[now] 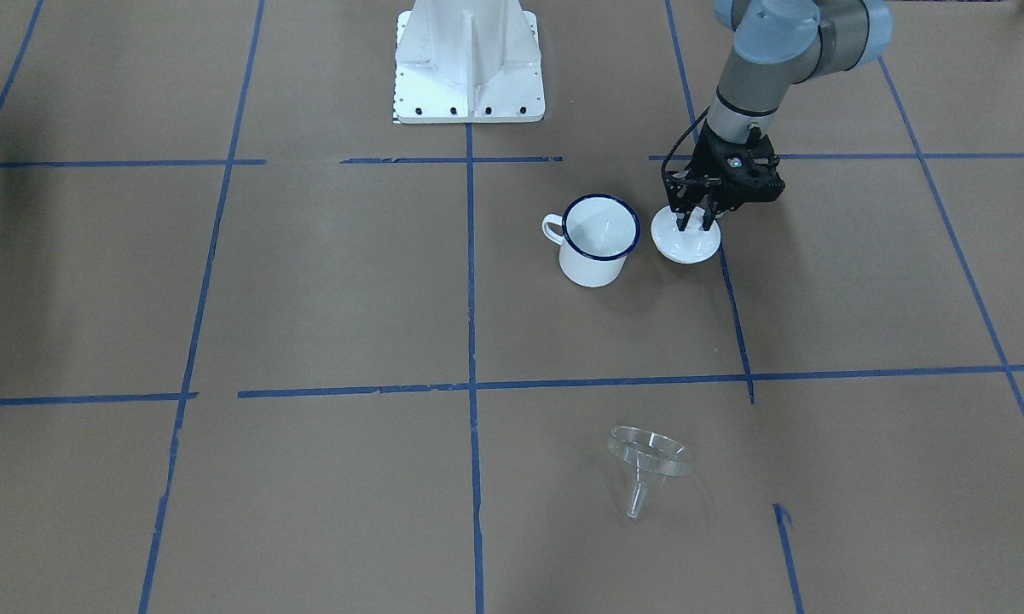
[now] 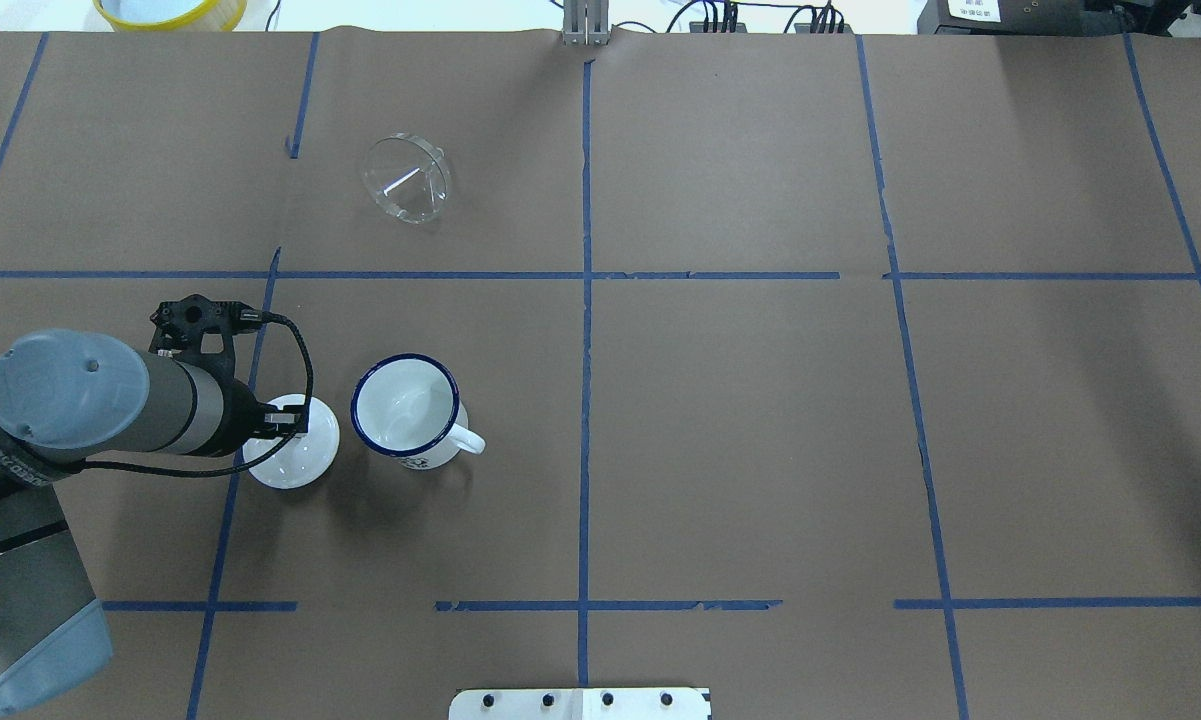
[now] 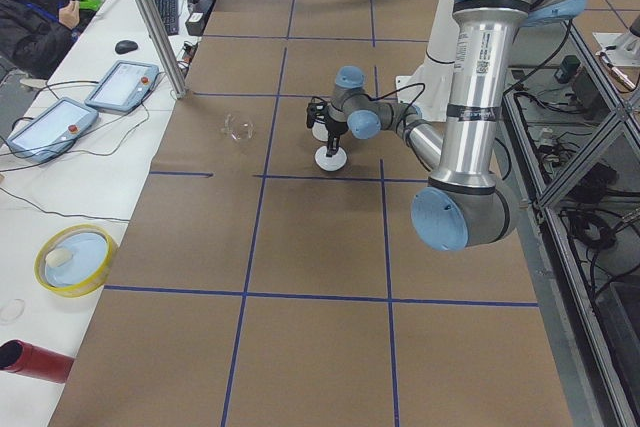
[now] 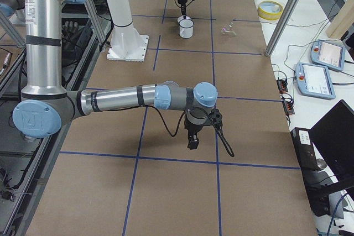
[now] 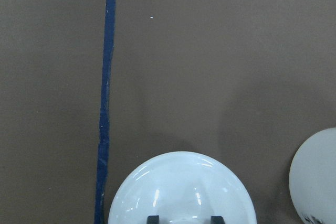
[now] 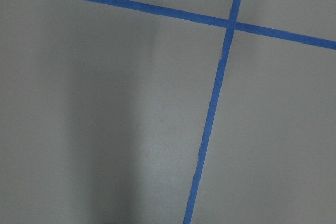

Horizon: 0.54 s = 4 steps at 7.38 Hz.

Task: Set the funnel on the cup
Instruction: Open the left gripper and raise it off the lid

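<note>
Clear funnel (image 1: 648, 460) tilted on the worktop (image 1: 307, 298), well apart from the enamel mug (image 1: 597, 243). Left tool (image 1: 697, 226) astride the white lid's (image 1: 686, 249) knob, just beside the mug; grip impossible to tell. Right tool (image 4: 192, 143) empty, whether open or closed unclear.

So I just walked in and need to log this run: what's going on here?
The left gripper is down on the white lid, straddling its knob; whether it is gripping is unclear. That lid sits beside the open cup. The funnel lies untouched on its side, farther out from the robot. The right gripper hangs well away from all of it.
</note>
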Available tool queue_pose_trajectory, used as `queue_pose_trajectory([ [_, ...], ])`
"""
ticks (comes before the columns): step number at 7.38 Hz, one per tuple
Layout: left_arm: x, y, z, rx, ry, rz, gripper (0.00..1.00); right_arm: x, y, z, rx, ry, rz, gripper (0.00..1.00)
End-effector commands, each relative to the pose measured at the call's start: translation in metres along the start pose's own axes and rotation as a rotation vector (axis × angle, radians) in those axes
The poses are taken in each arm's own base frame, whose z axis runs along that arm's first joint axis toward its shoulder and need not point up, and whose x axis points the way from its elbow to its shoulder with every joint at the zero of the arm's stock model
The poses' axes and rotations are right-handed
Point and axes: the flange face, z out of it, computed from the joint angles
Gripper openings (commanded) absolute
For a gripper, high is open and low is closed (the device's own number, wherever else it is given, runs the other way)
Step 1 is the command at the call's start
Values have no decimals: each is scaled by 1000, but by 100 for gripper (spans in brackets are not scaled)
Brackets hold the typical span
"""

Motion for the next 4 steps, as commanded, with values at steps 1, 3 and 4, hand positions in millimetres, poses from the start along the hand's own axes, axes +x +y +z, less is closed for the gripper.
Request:
queue_pose_trajectory([
  [1,-2,0,7,3,-2,0,0,0,0,0,1,0,-1,100],
  [3,-2,0,8,2,-5,-1,32,0,0,0,1,0,-1,100],
  [4,-2,0,8,2,-5,-1,60,0,0,0,0,0,0,100],
])
